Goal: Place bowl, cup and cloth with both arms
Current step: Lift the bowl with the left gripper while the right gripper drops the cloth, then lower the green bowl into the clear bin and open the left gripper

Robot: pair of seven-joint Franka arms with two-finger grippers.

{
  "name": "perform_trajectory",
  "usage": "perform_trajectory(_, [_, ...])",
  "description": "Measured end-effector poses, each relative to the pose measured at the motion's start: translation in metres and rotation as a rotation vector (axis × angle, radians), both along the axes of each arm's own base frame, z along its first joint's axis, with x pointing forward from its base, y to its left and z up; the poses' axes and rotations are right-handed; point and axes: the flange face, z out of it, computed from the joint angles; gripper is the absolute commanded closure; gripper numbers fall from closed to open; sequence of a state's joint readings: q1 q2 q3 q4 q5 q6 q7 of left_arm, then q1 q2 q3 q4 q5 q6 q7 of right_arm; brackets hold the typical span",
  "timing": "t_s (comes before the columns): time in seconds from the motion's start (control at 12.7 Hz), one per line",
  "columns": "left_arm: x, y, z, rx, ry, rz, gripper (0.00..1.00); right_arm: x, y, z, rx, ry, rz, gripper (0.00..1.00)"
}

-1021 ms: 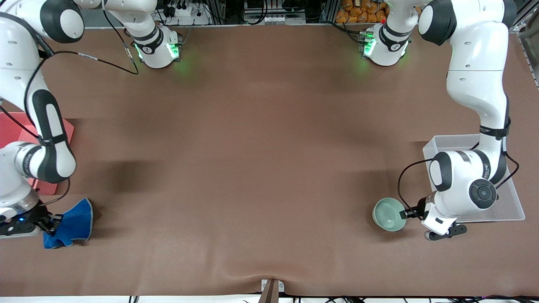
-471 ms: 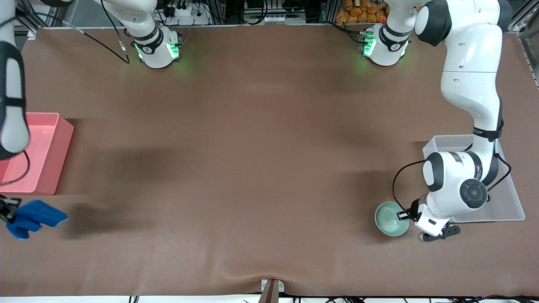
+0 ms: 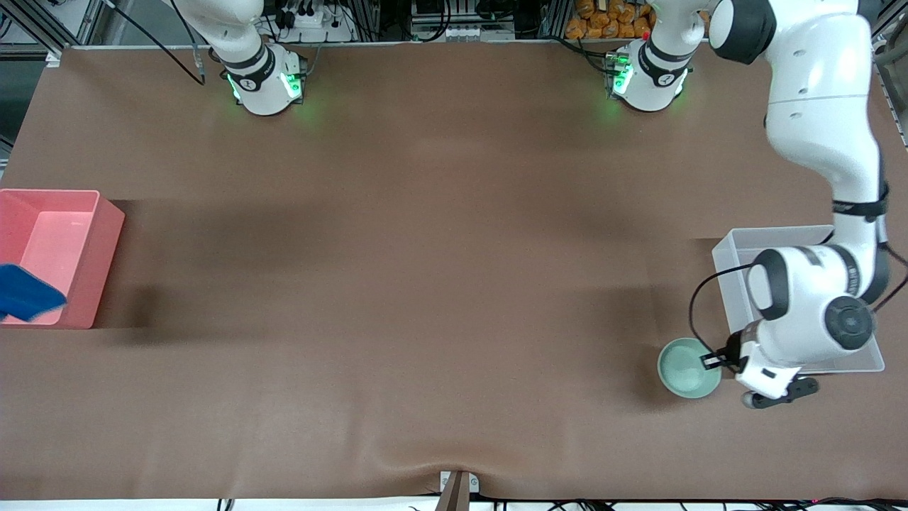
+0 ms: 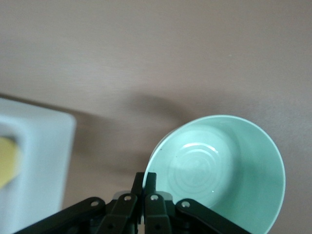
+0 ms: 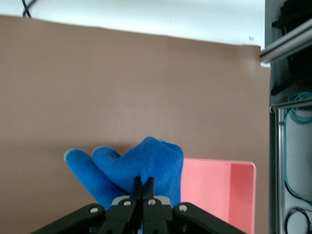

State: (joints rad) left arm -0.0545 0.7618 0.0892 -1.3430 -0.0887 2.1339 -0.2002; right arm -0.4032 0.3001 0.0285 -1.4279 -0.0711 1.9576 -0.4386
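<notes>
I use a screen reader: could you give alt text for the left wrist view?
The left tool, fingers shut, pinches the rim of the pale green bowl above the brown table. Beside the bowl is the white bin, with a bit of something yellow showing inside it at the picture's edge.

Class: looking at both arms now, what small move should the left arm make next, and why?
Probably carry the bowl sideways over the white bin: the left gripper is shut on its rim, the bin stands right beside it, and the right gripper already holds the cloth over the pink bin.

No readable text, labels or numbers
</notes>
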Motion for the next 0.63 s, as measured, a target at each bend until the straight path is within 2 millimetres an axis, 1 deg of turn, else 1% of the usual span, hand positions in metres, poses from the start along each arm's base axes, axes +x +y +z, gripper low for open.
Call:
perform_trajectory(0.16, [-0.007, 0.028, 0.040, 0.004, 0.021, -0.031, 1.00, -0.026, -0.031, 0.011, -0.001, 0.047, 0.020, 1.00])
perform_trajectory(0.24, [-0.013, 0.047, 0.061, 0.006, 0.032, -0.056, 1.00, -0.038, -0.051, 0.010, -0.006, 0.063, 0.045, 1.00])
perform_trajectory(0.31, [-0.020, 0.071, 0.079, 0.007, 0.044, -0.087, 1.00, -0.049, -0.072, 0.004, -0.008, 0.082, 0.069, 1.00])
perform_trajectory(0.39, [-0.029, 0.100, 0.093, 0.004, 0.062, -0.122, 1.00, -0.060, -0.091, -0.008, -0.004, 0.106, 0.090, 1.00])
perform_trajectory(0.47, [-0.040, 0.129, 0.101, -0.003, 0.082, -0.153, 1.00, -0.067, -0.106, -0.022, 0.005, 0.131, 0.114, 1.00])
perform_trajectory(0.55, [-0.050, 0.157, 0.102, -0.013, 0.099, -0.171, 1.00, -0.071, -0.118, -0.037, 0.014, 0.156, 0.144, 1.00])
perform_trajectory(0.63, [-0.059, 0.176, 0.098, -0.020, 0.113, -0.177, 1.00, -0.073, -0.127, -0.052, 0.025, 0.176, 0.162, 1.00])
